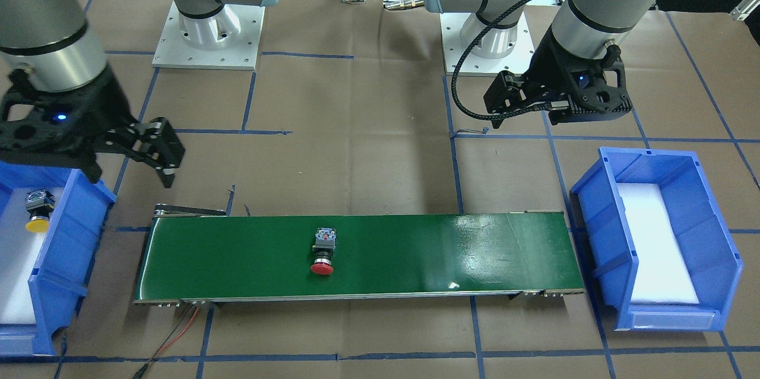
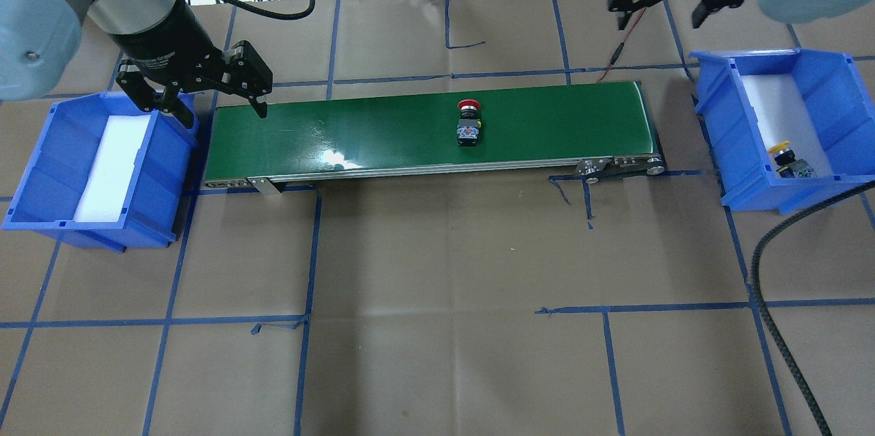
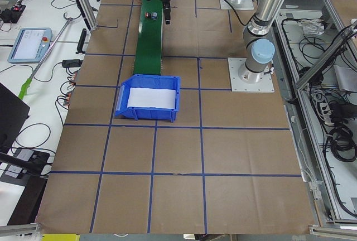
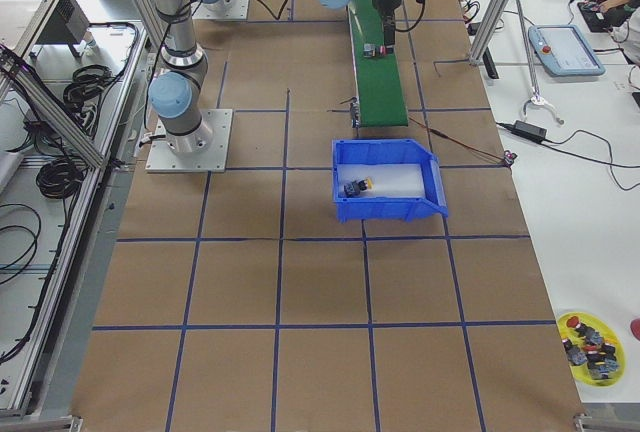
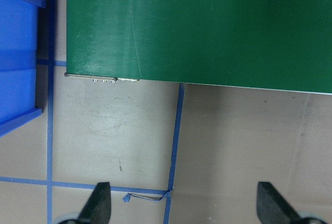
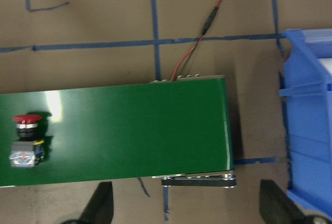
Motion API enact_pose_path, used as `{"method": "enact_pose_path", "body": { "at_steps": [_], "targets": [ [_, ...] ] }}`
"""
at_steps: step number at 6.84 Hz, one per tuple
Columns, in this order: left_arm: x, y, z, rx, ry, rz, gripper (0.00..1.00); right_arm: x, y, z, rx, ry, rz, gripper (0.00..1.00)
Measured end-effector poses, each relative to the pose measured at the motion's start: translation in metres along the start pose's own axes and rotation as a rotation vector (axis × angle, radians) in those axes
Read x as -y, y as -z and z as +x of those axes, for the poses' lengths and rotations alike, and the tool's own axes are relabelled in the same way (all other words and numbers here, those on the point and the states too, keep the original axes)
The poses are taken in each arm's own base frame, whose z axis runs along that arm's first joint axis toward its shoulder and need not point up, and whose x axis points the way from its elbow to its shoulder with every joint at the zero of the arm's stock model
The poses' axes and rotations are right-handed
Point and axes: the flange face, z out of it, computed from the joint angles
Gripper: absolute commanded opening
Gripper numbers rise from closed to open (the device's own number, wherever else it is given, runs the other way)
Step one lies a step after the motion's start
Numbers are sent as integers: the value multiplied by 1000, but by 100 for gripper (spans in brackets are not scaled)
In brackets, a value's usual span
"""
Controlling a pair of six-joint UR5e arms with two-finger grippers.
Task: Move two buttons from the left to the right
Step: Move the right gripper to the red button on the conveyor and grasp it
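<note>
The red button (image 2: 468, 123) lies on its side near the middle of the green conveyor belt (image 2: 369, 132); it also shows in the front view (image 1: 322, 254) and the right wrist view (image 6: 26, 140). The yellow button (image 2: 789, 161) lies in the right blue bin (image 2: 759, 197), also in the front view (image 1: 37, 211). My left gripper (image 2: 220, 111) is open and empty above the belt's left end. My right gripper (image 2: 660, 12) is open and empty, beyond the belt's right end beside the right bin. Both wrist views show the fingers spread with nothing between them.
The left blue bin (image 2: 41, 176) holds only a white foam pad. A red and black cable (image 2: 618, 50) runs from the belt's far right corner. Brown paper with blue tape lines covers the table (image 2: 437, 285). The arm bases (image 1: 208, 28) stand behind the belt.
</note>
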Motion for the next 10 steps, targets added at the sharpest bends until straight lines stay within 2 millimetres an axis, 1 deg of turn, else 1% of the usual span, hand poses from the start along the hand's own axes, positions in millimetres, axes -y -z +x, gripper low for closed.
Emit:
{"method": "enact_pose_path", "body": {
  "at_steps": [1, 2, 4, 5, 10],
  "targets": [
    [0, 0, 0, 0, 0, 0, 100, -9, -8, -30, 8, 28, -18, 100],
    [0, 0, 0, 0, 1, 1, 100, -14, -17, -42, 10, 42, -38, 100],
    [0, 1, 0, 0, 1, 2, 100, -16, -30, -48, 10, 51, -62, 100],
    [0, 1, 0, 0, 1, 2, 100, -14, -42, -49, 9, 51, -79, 100],
    [0, 1, 0, 0, 1, 1, 100, 7, -120, -57, 25, 14, -168, 100]
  ]
}}
